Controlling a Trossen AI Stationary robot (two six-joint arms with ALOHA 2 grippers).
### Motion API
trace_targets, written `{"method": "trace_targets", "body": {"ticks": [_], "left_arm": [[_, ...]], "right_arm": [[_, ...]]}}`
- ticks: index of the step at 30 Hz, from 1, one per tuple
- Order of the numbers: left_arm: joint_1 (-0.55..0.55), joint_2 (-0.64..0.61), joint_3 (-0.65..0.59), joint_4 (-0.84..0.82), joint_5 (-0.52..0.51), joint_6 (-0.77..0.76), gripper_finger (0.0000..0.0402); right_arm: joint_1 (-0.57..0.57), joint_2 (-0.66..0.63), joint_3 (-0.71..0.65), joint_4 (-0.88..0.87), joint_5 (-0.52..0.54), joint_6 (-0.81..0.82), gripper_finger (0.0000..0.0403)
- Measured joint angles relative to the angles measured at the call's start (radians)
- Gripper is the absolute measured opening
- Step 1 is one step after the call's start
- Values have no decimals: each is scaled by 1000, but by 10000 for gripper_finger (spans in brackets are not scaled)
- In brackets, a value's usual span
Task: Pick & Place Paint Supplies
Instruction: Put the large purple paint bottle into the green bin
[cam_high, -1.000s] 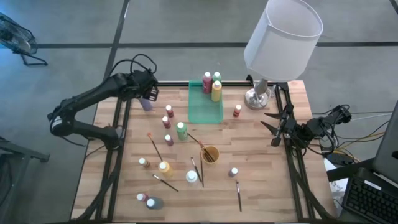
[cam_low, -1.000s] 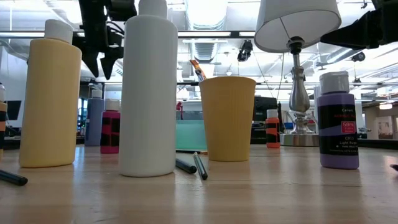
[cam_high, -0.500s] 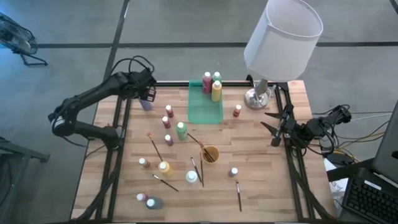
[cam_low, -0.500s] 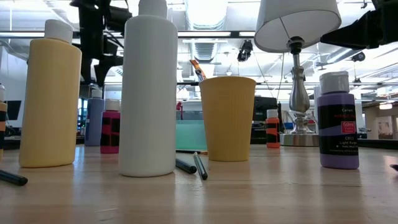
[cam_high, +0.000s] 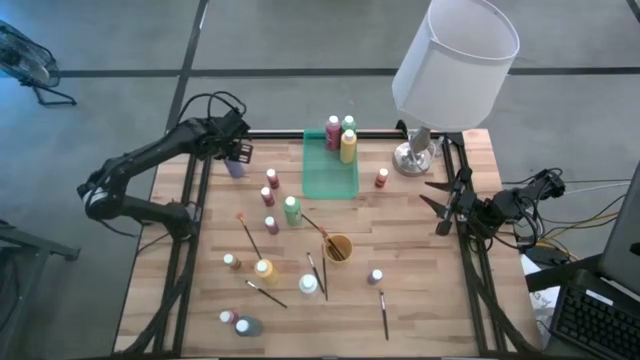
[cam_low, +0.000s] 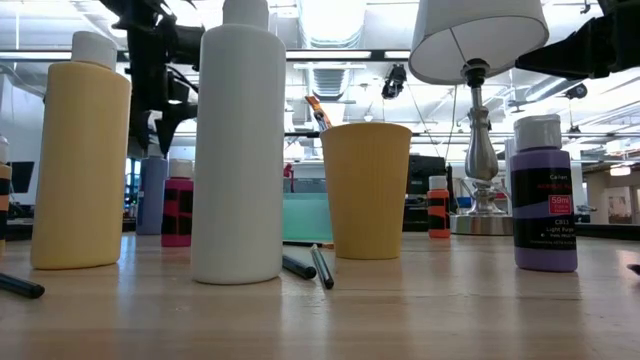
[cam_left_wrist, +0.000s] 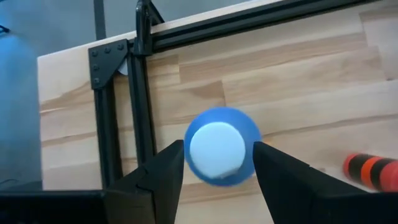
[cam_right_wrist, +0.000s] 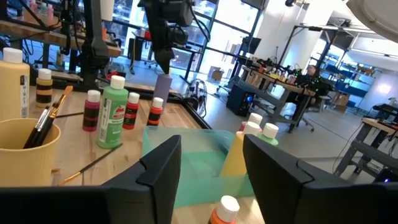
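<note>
Wooden table (cam_high: 420, 300): left gripper (cam_left_wrist: 217, 163) hovers above the blue bottle (cam_left_wrist: 221, 152), fingers spread astride it, ungrasped; right gripper (cam_high: 438, 205) waits spread at the table's right edge.

I see small plastic paint bottles with pale caps standing upright across the wooden top: a blue one (cam_left_wrist: 217, 147) near the far left corner, a green one (cam_high: 291, 210) mid-table, red, yellow and green together (cam_high: 341, 137) in the tray. Thin dark-handled brushes (cam_high: 265, 293) lie flat near the front.
</note>
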Motion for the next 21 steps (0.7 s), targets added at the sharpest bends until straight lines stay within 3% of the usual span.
{"method": "trace_targets", "body": {"ticks": [16,21], "left_arm": [[22,0,-40,67,11,37,197],[22,-1,-42,72,10,44,173]], "right_arm": [[0,0,0,0,0,0,123],[0,0,0,0,0,0,107]]}}
